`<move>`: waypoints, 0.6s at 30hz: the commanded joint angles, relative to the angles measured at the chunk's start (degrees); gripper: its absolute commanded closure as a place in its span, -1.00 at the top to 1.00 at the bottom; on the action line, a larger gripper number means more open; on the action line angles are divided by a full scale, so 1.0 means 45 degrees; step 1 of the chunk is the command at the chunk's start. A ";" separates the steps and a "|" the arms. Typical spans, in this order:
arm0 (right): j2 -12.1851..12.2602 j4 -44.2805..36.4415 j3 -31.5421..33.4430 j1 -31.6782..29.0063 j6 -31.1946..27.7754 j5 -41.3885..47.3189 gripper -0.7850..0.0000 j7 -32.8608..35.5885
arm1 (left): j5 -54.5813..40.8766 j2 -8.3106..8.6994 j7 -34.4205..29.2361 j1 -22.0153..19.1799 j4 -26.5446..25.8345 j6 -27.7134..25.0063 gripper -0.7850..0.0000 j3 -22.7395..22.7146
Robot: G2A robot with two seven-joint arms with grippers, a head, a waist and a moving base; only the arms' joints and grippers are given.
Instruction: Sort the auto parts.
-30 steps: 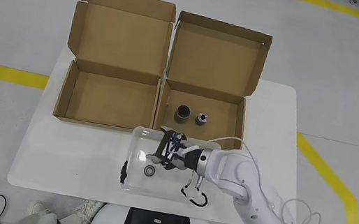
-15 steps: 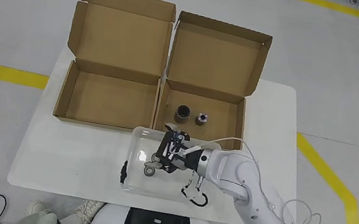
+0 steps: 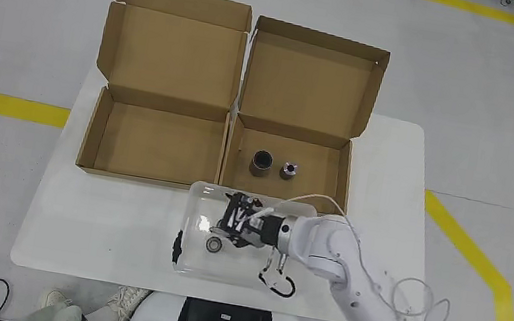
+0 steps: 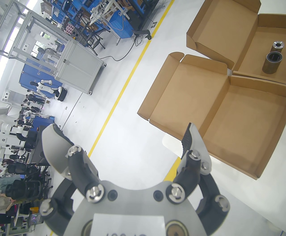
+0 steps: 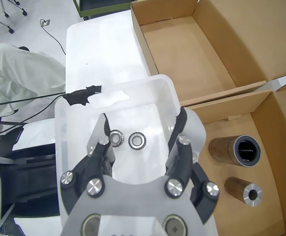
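**A:** Which step of the sorting is in hand?

**B:** On the white tabletop (image 3: 124, 231) two open cardboard boxes stand side by side. The left box (image 3: 153, 144) is bare inside. The right box (image 3: 320, 176) holds a wide dark sleeve (image 5: 234, 150) and a narrower steel-faced cylinder (image 5: 243, 190). Just in front of them sits the clear bin (image 5: 169, 89). The right pincer (image 5: 143, 116) hangs over it with fingers apart and nothing held. Below it, two bearing rings (image 5: 137, 140) (image 5: 116, 138) lie close together on the bin floor. I judge it is about to pick up a ring.

**A:** What does the next move need?

**B:** It should go lower, centre on one ring, then close across it. One finger is right beside the nearer ring, so the pincer likely needs a small sideways shift or it may nudge the pair.

**A:** How much room is there?

**B:** It is tight. The bin walls hem in both fingers, and the boxes' front walls stand just beside the bin, so a lifted ring must clear both rims. The bare left box seems the likely target. The left pincer (image 4: 121, 131), also apart and empty, is held well away from the bin.
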 commanded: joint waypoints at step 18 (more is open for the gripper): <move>-0.0478 0.1752 -0.1572 0.0501 0.1071 -0.1735 -0.04 -0.0044 | 0.0000 0.0000 0.0001 0.0000 0.0000 0.0001 1.00 0.0000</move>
